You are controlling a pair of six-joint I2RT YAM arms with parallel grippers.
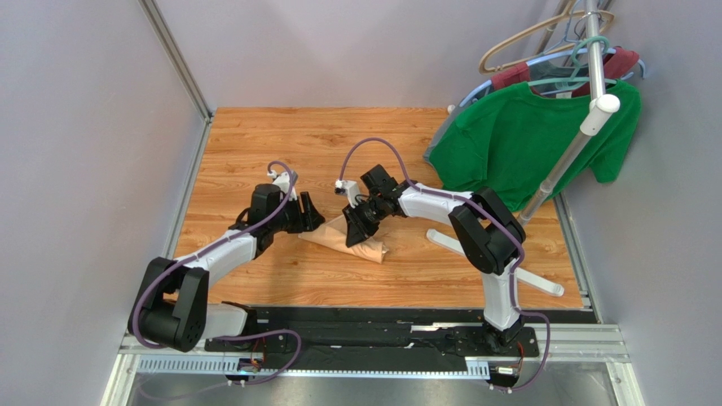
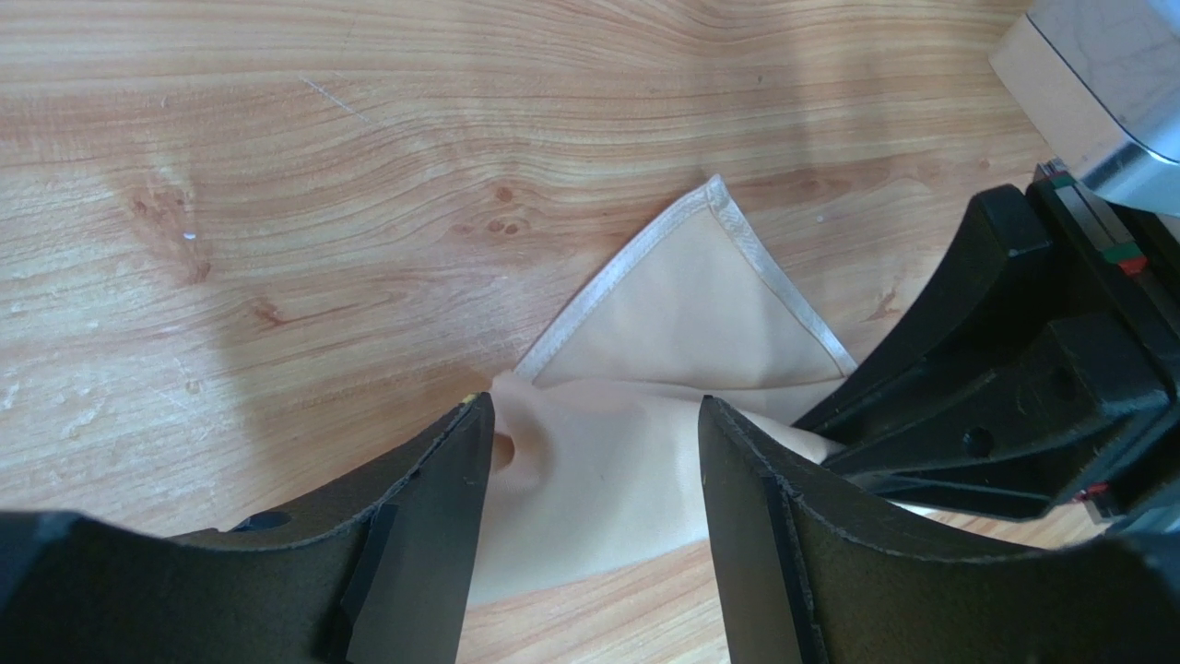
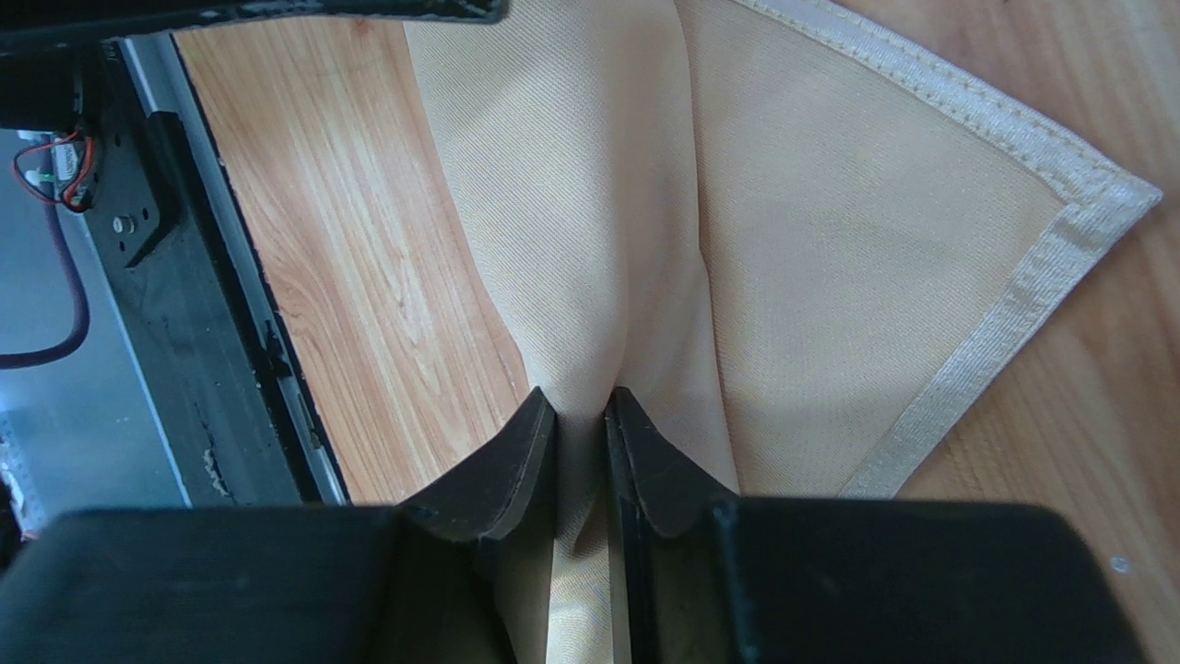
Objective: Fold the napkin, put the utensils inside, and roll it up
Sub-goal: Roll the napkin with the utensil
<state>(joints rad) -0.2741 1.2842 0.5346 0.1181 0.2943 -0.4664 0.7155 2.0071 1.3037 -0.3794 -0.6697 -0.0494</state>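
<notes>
On the table [image 1: 339, 135], right hand [image 3: 579, 415] pinches the napkin [image 3: 831, 249] (left hand [image 2: 596, 415] spread).

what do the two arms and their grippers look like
The left arm and right arm have white links between bulky black joints, and a looping purple-grey cable runs along each. The left gripper and right gripper are matte black, with tapering wedge-shaped fingers.
</notes>
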